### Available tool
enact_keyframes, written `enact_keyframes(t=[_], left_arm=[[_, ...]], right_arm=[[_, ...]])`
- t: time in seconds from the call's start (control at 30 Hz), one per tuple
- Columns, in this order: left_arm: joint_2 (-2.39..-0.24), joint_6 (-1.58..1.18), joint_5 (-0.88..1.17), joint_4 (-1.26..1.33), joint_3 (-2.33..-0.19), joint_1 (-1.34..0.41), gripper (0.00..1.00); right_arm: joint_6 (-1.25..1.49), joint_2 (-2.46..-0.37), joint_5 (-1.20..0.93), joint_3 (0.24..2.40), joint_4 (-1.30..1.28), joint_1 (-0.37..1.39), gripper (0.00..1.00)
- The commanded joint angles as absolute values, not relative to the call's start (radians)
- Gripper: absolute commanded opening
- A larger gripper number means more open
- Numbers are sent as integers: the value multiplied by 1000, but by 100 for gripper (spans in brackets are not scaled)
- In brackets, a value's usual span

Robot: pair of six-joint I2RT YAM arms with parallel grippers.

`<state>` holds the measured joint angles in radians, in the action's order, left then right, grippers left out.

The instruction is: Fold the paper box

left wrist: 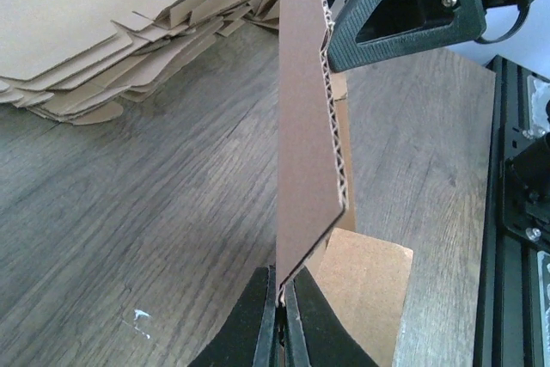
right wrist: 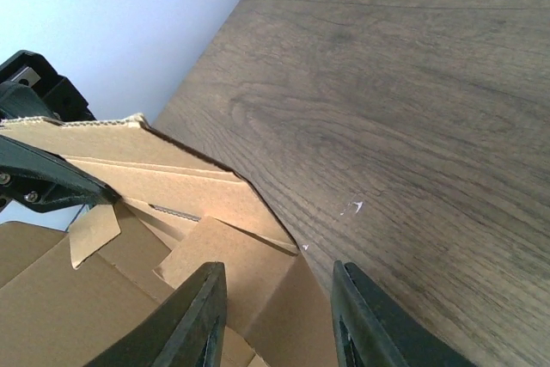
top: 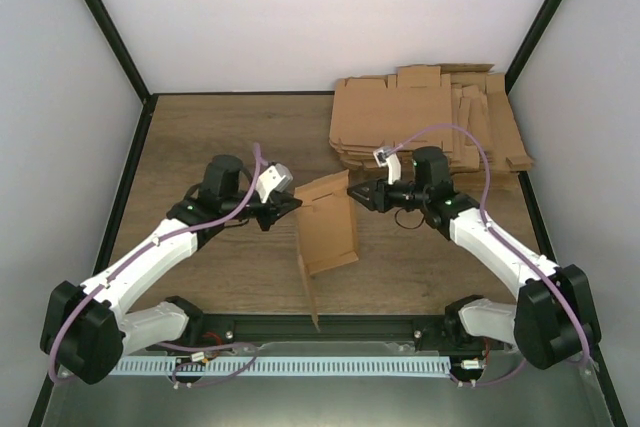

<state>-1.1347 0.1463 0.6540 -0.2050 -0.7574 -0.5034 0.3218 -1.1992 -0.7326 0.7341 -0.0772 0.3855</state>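
The paper box (top: 325, 232) is a partly folded brown cardboard piece held up above the middle of the table, with a long flap trailing toward the near rail. My left gripper (top: 293, 205) is at its upper left and is shut on the edge of one upright panel (left wrist: 305, 126); the jaws pinch the corrugated edge tightly at the left gripper (left wrist: 282, 302). My right gripper (top: 352, 190) is at the box's upper right corner. In the right wrist view the right gripper (right wrist: 275, 315) is partly shut, its fingers straddling folded flaps of the box (right wrist: 198, 204).
A pile of flat brown cardboard blanks (top: 430, 117) lies at the back right, also in the left wrist view as the pile (left wrist: 103, 32). Black frame posts and white walls enclose the wooden table (top: 220, 137). A black rail (top: 330, 327) runs along the near edge.
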Motion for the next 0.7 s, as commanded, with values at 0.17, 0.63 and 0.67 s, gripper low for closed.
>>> enact_keyframes(t=[0.17, 0.63, 0.67], left_arm=[[-1147, 258, 539, -297, -801, -585, 4], [-1136, 437, 256, -315, -830, -774, 4], [-1134, 440, 244, -315, -827, -779, 4]], right_arm=[[304, -1198, -721, 772, -178, 411, 36], [317, -1108, -577, 743, -229, 413, 37], [317, -1089, -562, 739, -232, 414, 37]])
